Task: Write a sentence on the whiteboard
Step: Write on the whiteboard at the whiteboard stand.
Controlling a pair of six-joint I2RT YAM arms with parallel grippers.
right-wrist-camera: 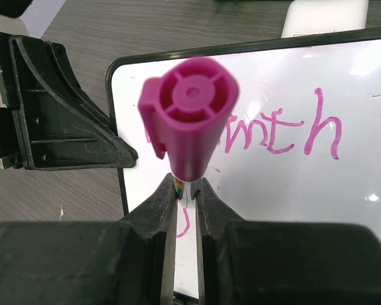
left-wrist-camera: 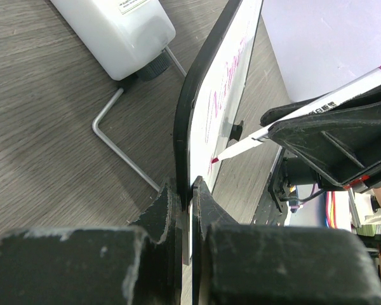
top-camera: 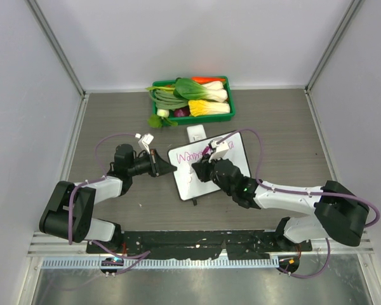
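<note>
The whiteboard lies tilted at the table's middle, and my left gripper is shut on its left edge. In the left wrist view the board's dark rim runs into the pinch of that gripper. The sentence, in pink cursive, crosses the board's top; in the right wrist view its letters read "mth". My right gripper is shut on a pink-capped marker, standing over the board's left part. The marker's tip meets the board's face beside a short pink stroke.
A green tray of vegetables sits at the back centre. A small white box stands just behind the board, and a bent metal wire lies on the table beside it. Grey walls close in the left, right and back.
</note>
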